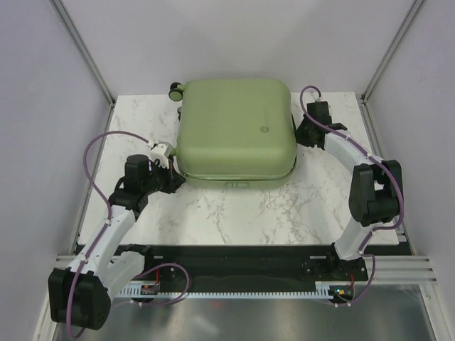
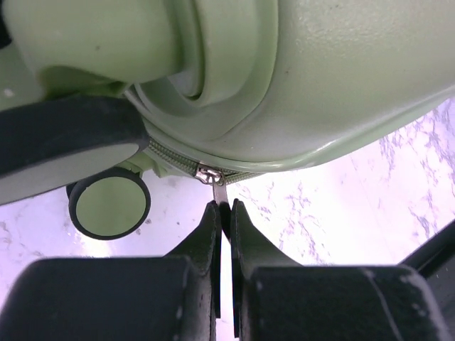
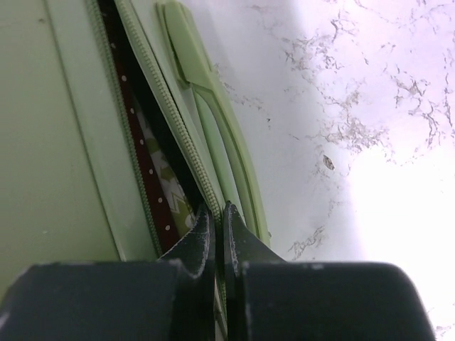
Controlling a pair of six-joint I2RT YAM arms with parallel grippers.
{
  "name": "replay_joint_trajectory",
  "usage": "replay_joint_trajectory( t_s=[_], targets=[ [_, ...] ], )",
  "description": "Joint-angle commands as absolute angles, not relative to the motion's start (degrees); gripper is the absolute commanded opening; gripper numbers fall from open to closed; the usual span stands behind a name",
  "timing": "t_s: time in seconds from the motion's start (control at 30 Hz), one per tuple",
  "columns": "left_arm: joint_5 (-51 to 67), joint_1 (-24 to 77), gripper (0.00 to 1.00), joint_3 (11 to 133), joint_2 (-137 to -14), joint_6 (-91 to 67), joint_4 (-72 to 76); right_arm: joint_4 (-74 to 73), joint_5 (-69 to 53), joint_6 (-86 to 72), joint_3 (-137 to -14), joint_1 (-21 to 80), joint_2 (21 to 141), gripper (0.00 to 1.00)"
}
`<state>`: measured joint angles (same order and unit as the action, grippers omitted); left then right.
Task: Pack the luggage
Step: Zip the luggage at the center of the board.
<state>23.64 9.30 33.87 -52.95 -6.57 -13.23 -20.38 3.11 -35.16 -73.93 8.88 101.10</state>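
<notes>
At the near-left corner of the luggage (image 1: 238, 128), flat on the table (image 1: 234, 213), the zipper pull (image 2: 219, 192) is pinched by the left gripper (image 2: 222, 207); farther right, the gaping seam (image 3: 135, 156) is met by the narrowed right gripper (image 3: 218, 213). Steady, track-aligned pulling is advised.

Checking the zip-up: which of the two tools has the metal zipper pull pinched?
The left tool: it pinches the zipper pull beside a caster wheel. The right tool sits shut at an unzipped stretch of the luggage, no pull visible.
</notes>
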Motion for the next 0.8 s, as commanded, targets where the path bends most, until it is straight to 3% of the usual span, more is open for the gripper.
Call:
replay_joint_trajectory(
  t_s=[0.0, 0.5, 0.77],
  targets=[
    [39.02, 14.49, 0.02, 37.79, -47.11, -6.50, -12.12, -31.29, 23.12, -38.66, -70.05, 9.32, 104.50, 0.00],
    [32.70, 33.56, 0.02, 41.13, -47.54, -11.16, -11.69, -32.08, 26.01, -43.59, -68.03, 9.93, 103.27, 0.00],
    [30.06, 38.58, 0.02, 42.71, -52.64, -13.97, -5.72, -32.17, 27.42, -44.82, -65.48, 11.07, 102.66, 0.00]
  ],
)
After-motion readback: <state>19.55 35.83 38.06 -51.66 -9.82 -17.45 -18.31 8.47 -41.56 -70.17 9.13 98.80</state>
